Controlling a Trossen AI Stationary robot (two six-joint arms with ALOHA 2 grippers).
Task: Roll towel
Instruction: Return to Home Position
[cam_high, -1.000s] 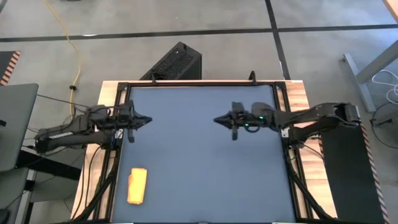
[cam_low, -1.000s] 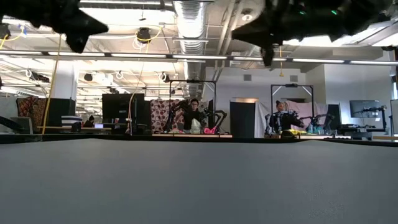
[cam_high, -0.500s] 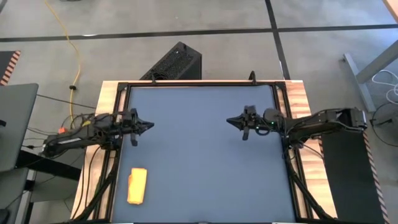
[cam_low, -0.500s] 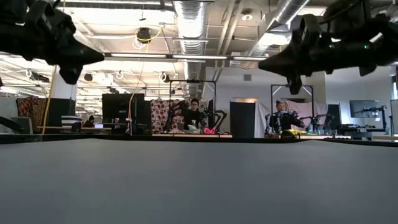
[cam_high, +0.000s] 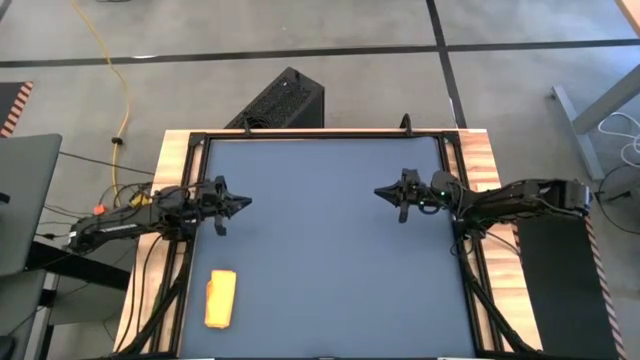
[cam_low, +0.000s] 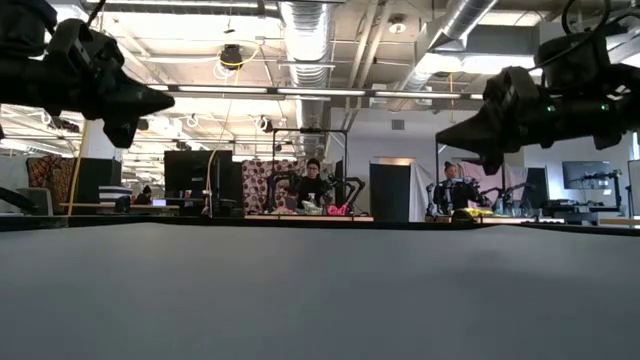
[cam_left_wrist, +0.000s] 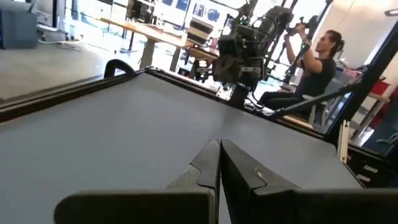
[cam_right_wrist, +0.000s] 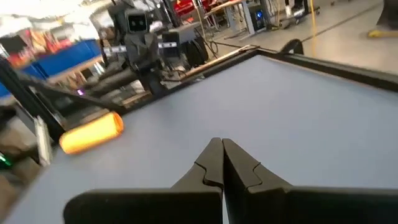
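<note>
The bright yellow-orange soft cloth towel (cam_high: 220, 298), a short roll, lies on the dark grey table (cam_high: 320, 250) by its left edge. Just beyond it, the left gripper (cam_high: 243, 201) hovers, fingers pressed together, empty. The right gripper (cam_high: 381, 192) hovers opposite near the right edge, likewise closed on nothing.

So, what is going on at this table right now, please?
Nothing is being handled at this moment. The bright yellow-orange soft cloth towel lies rolled up and alone near the left edge of the dark flat table. The left gripper hangs above the table's left side and the right gripper above its right side, both shut, empty and apart from the roll.
</note>
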